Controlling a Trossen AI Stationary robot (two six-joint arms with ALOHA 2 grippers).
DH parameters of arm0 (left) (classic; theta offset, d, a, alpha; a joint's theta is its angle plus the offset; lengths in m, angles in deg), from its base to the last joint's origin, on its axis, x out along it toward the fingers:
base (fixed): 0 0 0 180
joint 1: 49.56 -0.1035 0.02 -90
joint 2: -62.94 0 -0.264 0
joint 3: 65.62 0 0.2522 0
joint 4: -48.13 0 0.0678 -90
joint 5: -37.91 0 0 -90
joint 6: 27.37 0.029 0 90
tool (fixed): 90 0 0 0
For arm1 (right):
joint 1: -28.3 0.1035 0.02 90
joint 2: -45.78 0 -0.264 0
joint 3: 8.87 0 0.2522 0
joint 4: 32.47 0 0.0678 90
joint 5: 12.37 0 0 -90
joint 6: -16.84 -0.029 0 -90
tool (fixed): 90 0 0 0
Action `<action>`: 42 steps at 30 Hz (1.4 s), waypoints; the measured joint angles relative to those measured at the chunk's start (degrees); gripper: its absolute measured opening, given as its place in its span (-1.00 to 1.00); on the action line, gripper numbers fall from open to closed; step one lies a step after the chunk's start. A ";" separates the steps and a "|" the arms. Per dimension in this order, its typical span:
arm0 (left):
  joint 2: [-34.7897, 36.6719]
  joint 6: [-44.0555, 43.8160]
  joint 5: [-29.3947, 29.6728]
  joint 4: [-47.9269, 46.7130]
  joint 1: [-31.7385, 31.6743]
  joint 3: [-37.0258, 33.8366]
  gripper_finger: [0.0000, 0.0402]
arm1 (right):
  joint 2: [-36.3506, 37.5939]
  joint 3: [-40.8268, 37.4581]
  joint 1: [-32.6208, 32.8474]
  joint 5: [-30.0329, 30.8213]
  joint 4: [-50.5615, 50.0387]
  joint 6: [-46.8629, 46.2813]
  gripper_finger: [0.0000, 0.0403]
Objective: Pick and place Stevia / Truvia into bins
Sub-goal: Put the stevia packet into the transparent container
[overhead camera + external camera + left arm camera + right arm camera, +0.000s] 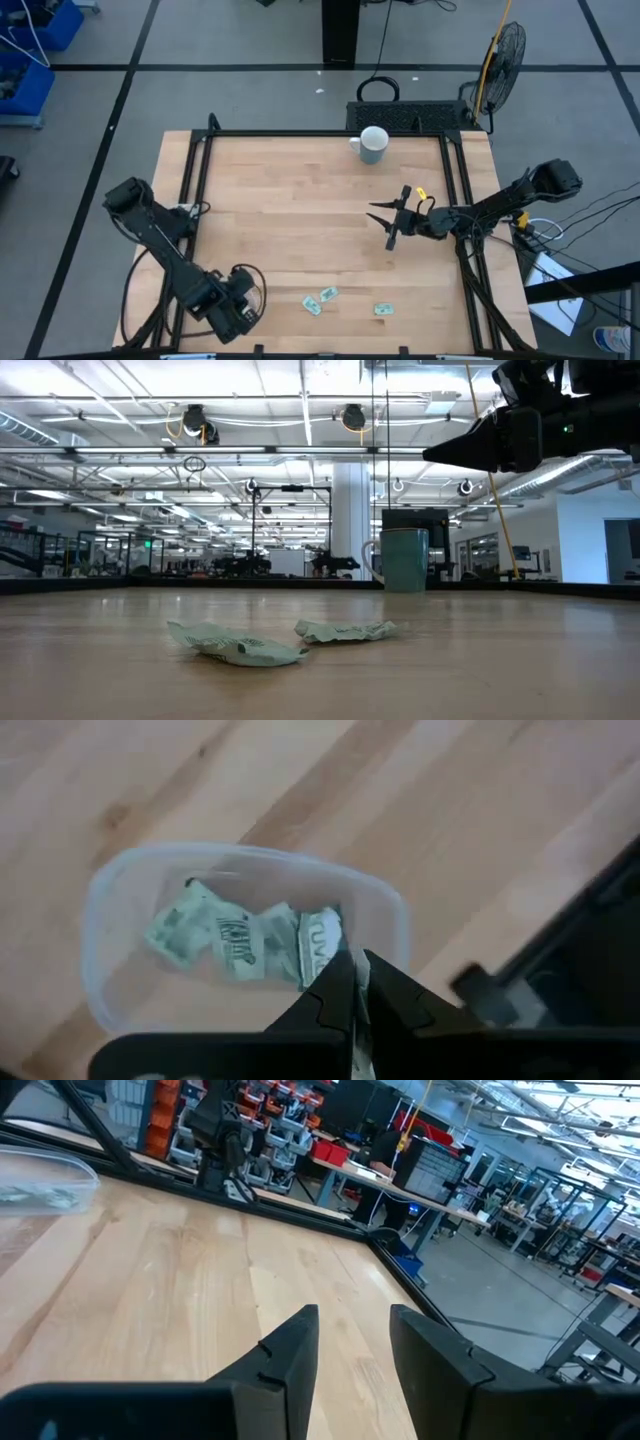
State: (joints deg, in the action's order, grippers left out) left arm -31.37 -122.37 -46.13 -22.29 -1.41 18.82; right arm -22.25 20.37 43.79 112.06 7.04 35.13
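Three pale green Stevia packets lie flat on the wood near the table's near edge: two close together (312, 305) (328, 294) and one to their right (382, 310). The low view shows two of them (240, 648) (345, 630). The clear bin (100, 910) holds several packets (240, 935). My left gripper (358, 960) hovers over the bin, shut on a packet; in the high view the gripper (240, 305) hides the bin. My right gripper (381, 226) (355, 1312) hangs open above the table's right half, touching nothing. My left gripper pinches a Stevia packet between its two fingers. Only a thin pale edge (360, 982) shows in the slit between them. The fingers point down over the bin's rim, and the packet is lifted clear of the table; the fingers hide the rest of it.
A teal mug (372, 143) (403, 560) stands at the far edge. Black rails run along the table's left (190, 200), far and right sides. Bare wood (290, 220) spans the middle. The bin shows far off in the right wrist view (40, 1180).
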 joint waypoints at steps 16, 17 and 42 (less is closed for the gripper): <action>-0.19 -1.63 -3.55 20.20 -1.29 -15.96 -0.92 | 0.00 -0.02 0.00 0.00 -0.02 -1.08 -0.42; -0.19 -1.83 -3.54 20.77 -1.47 -16.61 -0.93 | 0.00 -0.02 0.00 0.00 -0.02 -1.10 -0.42; 11.38 6.64 -2.90 21.32 -7.82 -17.00 -0.71 | -0.02 -0.04 0.00 -21.12 -4.01 -7.70 -0.42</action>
State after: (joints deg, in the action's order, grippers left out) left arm -19.99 -115.73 -49.03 -0.98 -9.23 1.81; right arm -22.27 20.33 43.79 90.95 3.03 27.43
